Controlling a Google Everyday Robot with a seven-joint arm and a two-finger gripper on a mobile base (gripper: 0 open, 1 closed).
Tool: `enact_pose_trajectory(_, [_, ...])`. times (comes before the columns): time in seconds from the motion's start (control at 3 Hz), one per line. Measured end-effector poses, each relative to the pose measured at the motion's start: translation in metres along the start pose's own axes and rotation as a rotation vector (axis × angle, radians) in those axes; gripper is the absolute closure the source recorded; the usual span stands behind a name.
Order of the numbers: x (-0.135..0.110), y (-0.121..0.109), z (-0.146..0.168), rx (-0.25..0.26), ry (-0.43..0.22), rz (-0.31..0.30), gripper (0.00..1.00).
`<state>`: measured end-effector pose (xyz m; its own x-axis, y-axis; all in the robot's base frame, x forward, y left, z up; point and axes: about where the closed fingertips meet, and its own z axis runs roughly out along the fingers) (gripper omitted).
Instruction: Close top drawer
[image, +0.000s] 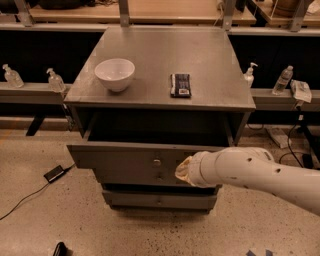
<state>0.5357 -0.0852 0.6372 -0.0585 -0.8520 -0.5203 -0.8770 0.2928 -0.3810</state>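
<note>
The top drawer (125, 156) of the grey metal cabinet (160, 55) stands pulled out, its flat front facing me with a small round knob (157, 162) at its middle. Its dark inside shows behind the front. My white arm (250, 172) reaches in from the right. My gripper (183, 170) is at the end of the arm, against the drawer front just right of the knob. Its fingers are shut and in view at the end of the wrist.
A white bowl (114, 74) and a dark flat packet (180, 84) lie on the cabinet top. Two more grey drawers (160, 200) sit below. Bottles (282, 80) stand on the side ledges. A black cable and adapter (53, 173) lie on the floor at left.
</note>
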Motion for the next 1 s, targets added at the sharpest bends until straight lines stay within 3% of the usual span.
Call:
enact_pose_trajectory(0.33, [-0.004, 0.006, 0.006, 0.024, -0.004, 0.044, 1.00])
enact_pose_trajectory(0.67, [-0.008, 0.009, 0.018, -0.024, -0.060, 0.131, 1.00])
enact_pose_trajectory(1.0, [-0.006, -0.018, 0.008, -0.049, -0.103, 0.124, 1.00])
